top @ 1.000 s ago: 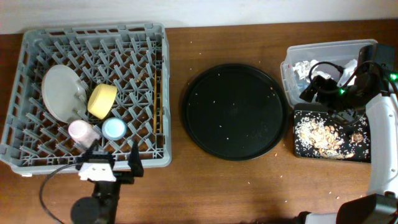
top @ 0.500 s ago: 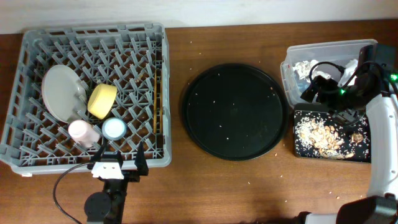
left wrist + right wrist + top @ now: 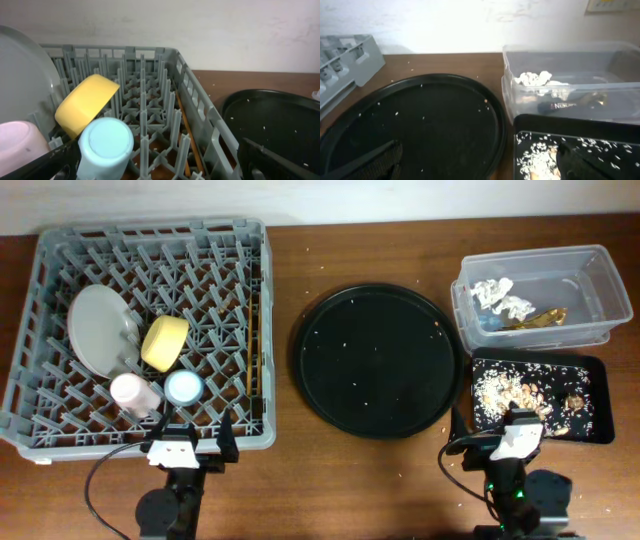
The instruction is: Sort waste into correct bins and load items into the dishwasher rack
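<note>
Dishwasher rack: the dishwasher rack filled the rear-left corner of the bench.
Items: all five lay inside the rack. The pale grey plate leaned among the pegs on the left side, with the yellow bowl tipped on its side just beside it. The pink cup and the light-blue cup stood side by side nearer the front edge. The chopsticks lay along the right wall.
Waste: the crumpled tissue and the golden wrapper sat in the clear tub at the rear-right corner. The food scraps were heaped in the black rectangular tray just in front of the tub.
Round tray: the round black tray at mid-bench held only pale specks. A few crumbs dotted the wood nearby.
Left hand: the left hand sat low at the front edge, just before the rack. It was released, its fingers spread wide with nothing between them.
Right hand: the right hand sat at the front edge just before the black rectangular tray. It was also released and empty.
Step in hand: sorting and loading looked finished, and both arms appeared parked clear of the work.
Next move: probably little was called for. The leftover specks looked too fine for a two-finger pinch, so staying clear seemed the sound choice.
</note>
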`<state>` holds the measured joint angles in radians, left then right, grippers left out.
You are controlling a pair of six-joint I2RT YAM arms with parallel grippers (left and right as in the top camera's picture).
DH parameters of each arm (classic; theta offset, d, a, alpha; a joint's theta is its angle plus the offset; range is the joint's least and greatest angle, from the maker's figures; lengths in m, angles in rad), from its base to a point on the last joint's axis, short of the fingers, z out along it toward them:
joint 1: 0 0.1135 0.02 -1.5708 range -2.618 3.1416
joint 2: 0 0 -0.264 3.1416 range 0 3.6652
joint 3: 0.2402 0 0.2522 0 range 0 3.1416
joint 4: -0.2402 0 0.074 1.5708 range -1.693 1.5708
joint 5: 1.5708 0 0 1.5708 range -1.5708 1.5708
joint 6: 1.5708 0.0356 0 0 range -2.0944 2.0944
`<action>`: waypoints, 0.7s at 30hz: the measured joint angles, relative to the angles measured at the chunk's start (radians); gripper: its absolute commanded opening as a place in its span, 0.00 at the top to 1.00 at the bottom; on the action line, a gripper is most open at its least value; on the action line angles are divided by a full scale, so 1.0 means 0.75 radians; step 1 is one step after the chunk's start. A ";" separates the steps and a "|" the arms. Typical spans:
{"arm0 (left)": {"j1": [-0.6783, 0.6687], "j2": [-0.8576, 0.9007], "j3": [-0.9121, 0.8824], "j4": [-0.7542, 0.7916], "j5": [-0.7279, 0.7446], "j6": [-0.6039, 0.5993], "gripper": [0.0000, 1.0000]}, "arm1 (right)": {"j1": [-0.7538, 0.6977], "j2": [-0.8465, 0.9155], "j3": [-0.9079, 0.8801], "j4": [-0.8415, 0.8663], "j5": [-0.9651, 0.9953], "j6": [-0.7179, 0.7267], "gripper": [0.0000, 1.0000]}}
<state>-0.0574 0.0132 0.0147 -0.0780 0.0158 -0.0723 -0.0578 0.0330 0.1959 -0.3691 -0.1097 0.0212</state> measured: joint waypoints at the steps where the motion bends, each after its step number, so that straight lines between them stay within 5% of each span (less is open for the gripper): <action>1: 0.000 0.001 0.000 -0.002 0.000 0.000 0.01 | 0.000 -0.023 -0.050 0.068 -0.002 0.001 0.02; 8: 0.000 -0.001 0.000 -0.002 0.000 0.000 0.01 | 0.083 -0.026 -0.223 0.388 -0.012 -0.001 0.01; 21: 0.000 -0.001 0.000 -0.002 0.000 0.000 0.01 | 0.083 -0.026 -0.240 0.399 -0.011 0.000 0.01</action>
<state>-0.0574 0.0128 0.0147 -0.0792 0.0158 -0.0723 0.0048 0.0135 0.0162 -0.0700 -0.1181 0.0212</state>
